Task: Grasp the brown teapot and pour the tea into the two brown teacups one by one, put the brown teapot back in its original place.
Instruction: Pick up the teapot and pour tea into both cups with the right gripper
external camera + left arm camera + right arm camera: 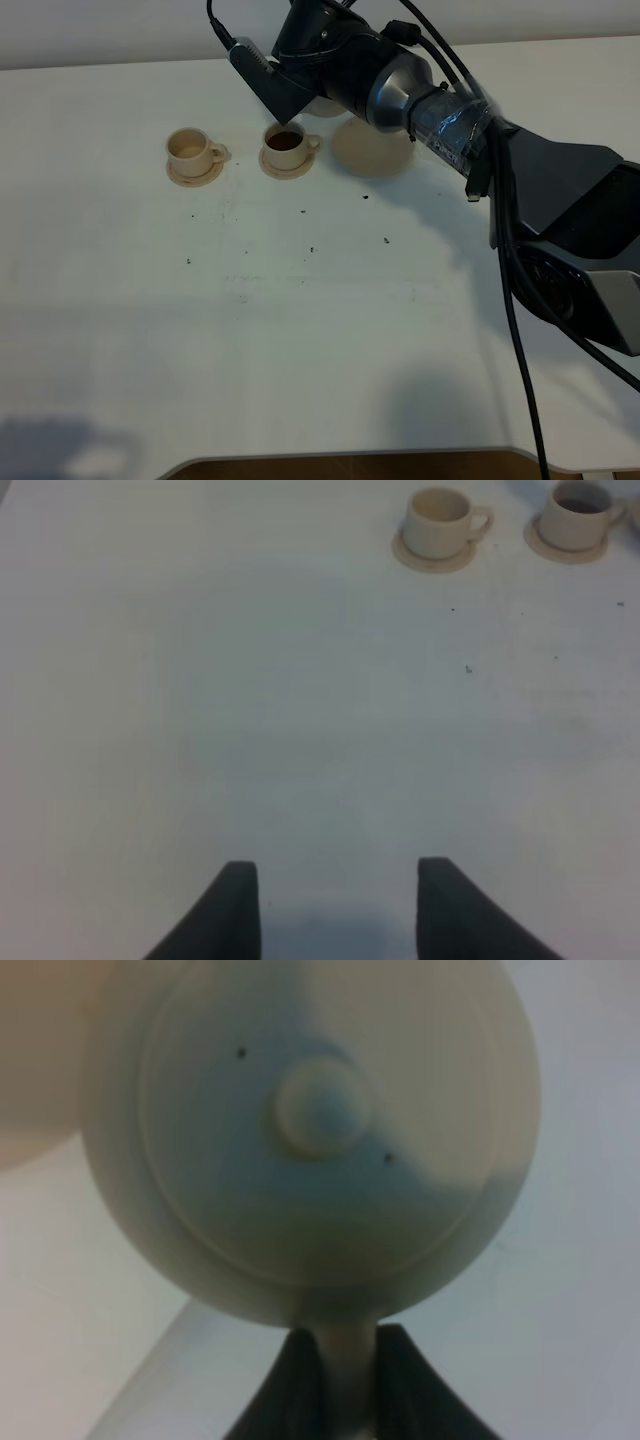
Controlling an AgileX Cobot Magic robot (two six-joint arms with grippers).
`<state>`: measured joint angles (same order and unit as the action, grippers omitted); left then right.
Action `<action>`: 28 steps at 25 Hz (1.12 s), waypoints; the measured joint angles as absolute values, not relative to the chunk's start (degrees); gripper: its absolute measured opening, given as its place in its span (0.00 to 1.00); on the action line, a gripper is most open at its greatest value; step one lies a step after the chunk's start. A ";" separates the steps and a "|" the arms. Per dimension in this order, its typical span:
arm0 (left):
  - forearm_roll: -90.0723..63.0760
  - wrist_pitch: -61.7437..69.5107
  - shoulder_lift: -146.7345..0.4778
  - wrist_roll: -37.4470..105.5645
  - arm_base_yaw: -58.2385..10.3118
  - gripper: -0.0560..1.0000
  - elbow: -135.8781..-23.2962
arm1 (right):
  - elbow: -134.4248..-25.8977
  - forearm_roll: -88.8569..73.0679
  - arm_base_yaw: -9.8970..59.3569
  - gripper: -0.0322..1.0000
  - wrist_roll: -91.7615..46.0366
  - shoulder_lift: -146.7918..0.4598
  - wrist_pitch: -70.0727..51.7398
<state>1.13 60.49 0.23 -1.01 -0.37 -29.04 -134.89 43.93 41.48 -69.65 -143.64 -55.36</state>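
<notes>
White table [300, 330] fills the high and left wrist views, with a few dark specks [312, 247] scattered across the middle. Your right gripper [347, 1365] is clamped narrow on the teapot [310, 1180]: in the right wrist view its two dark fingers [290, 1390] pinch the handle [347, 1345] from either side, and the round lid with its knob [322, 1110] faces the camera just beyond them, so the pot fills most of that view. From the high camera your right arm [420, 100] reaches across the middle and hides nearly all of the pot; the wrist end hangs directly above the right cup [287, 145], which holds dark tea. You cannot tell from these views whether tea is running from the spout. Beside it, towards the left of the high view, the left cup [195, 150] is pale inside. Each cup stands on one of the small saucers [195, 181]. Just to the other side of the right cup lies the big saucer [372, 152], bare, with the arm passing over its far edge. Your left gripper [340, 910] hangs over bare table with its fingers spread wide and nothing between them, well apart from both cups.
</notes>
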 joint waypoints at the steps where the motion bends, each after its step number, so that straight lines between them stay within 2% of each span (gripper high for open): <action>1: 1.13 60.49 0.23 -1.01 -0.37 0.40 -29.04 | -134.89 43.80 41.48 0.15 -69.03 -143.88 -55.49; 16: 1.13 60.49 0.23 -1.01 -0.37 0.40 -29.04 | -134.89 42.13 41.48 0.15 -54.32 -145.03 -63.44; 28: 1.13 60.49 0.23 -0.96 -0.37 0.40 -29.04 | -134.89 30.61 41.48 0.15 -41.14 -140.32 -69.91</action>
